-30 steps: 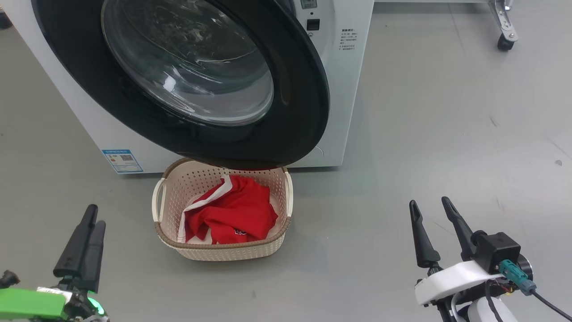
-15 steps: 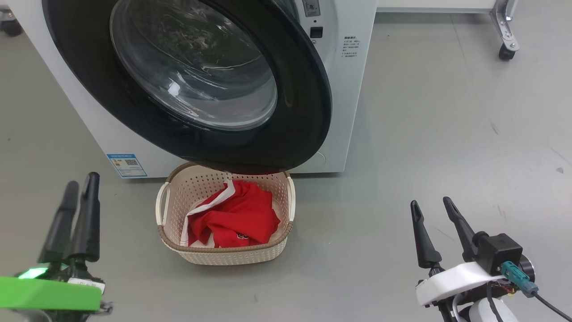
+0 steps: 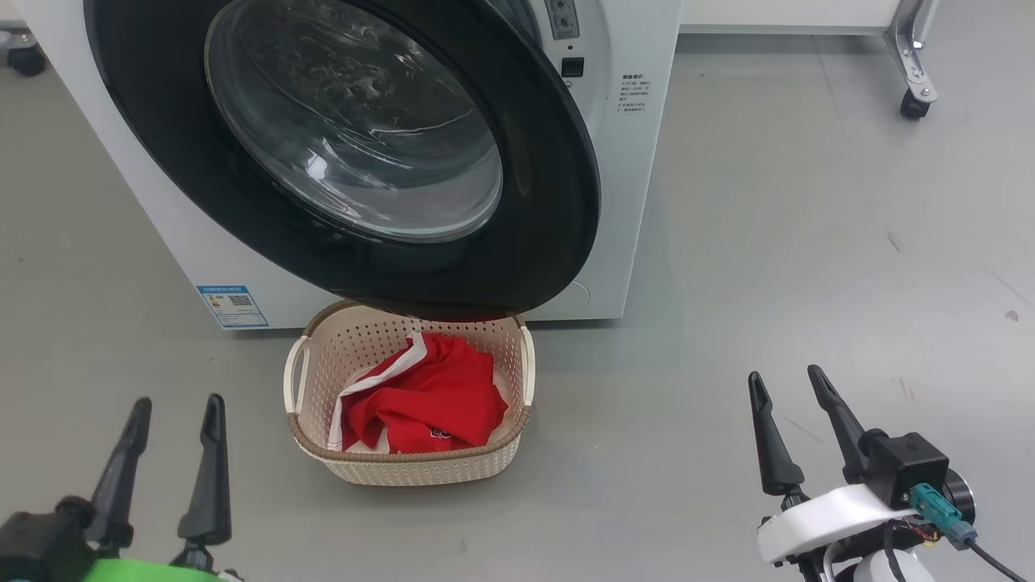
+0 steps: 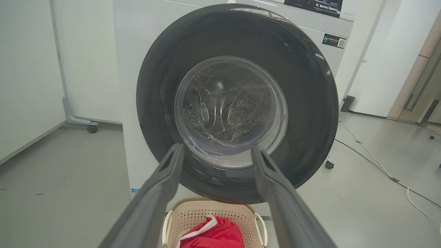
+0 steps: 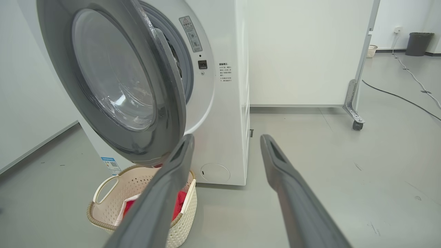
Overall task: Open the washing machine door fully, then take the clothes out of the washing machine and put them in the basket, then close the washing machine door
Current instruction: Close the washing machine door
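Observation:
The white washing machine (image 3: 631,202) stands ahead, and its door (image 3: 550,202) with black rim and glass bowl hangs ajar over the basket. In the right wrist view the door (image 5: 165,113) stands at an angle off the machine front. The cream basket (image 3: 408,465) sits on the floor under the door's lower edge and holds the red clothes (image 3: 428,396) with white trim. My left gripper (image 3: 178,402) is open and empty, left of the basket. Well to the basket's right, my right gripper (image 3: 784,374) is open and empty too. The left wrist view faces the door (image 4: 310,103) and basket (image 4: 193,217).
A blue label (image 3: 233,305) marks the machine's lower left front. A wheeled frame leg with a caster (image 3: 914,105) stands at the far right. Cables (image 4: 379,165) run over the grey floor right of the machine. A dark bin (image 5: 418,43) stands far off.
My left gripper has turned about its wrist, from edge-on to both fingers showing spread, and sits lower in view. The camera has tipped slightly. Door, basket and right gripper are unchanged.

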Controlling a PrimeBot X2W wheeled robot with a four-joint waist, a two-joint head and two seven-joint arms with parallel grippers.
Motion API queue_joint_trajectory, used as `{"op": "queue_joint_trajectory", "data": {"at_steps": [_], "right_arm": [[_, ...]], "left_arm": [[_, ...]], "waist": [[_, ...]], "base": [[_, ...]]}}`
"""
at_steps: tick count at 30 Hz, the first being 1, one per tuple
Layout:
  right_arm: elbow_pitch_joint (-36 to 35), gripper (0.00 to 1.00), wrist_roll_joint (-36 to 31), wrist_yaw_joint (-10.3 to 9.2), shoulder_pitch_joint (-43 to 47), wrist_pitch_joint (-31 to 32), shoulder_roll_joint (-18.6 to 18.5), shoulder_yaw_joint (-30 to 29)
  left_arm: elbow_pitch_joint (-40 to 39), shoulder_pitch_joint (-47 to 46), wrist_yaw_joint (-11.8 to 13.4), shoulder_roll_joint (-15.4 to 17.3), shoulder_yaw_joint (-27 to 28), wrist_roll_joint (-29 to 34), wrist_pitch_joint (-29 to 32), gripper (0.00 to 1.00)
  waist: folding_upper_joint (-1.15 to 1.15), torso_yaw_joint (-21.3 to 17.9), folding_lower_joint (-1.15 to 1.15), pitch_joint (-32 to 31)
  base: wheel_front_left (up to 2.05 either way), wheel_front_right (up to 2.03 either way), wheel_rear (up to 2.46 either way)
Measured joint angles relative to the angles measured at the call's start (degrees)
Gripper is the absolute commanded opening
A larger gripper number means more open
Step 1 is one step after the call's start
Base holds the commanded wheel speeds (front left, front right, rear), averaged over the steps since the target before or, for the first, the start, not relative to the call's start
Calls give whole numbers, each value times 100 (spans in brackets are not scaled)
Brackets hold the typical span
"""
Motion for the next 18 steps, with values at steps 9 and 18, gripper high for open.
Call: {"op": "queue_joint_trajectory", "data": {"at_steps": [9, 18], "right_arm": [[73, 100, -52, -7, 258, 0, 5, -10], [144, 100, -59, -15, 441, 0, 14, -9]], "left_arm": [[583, 391, 402, -105, -442, 669, -112, 100], [954, 502, 581, -292, -650, 815, -288, 100]], "waist": [[0, 26, 0, -142], [0, 54, 0, -269]], "base": [[0, 0, 0], [0, 0, 0]]}}
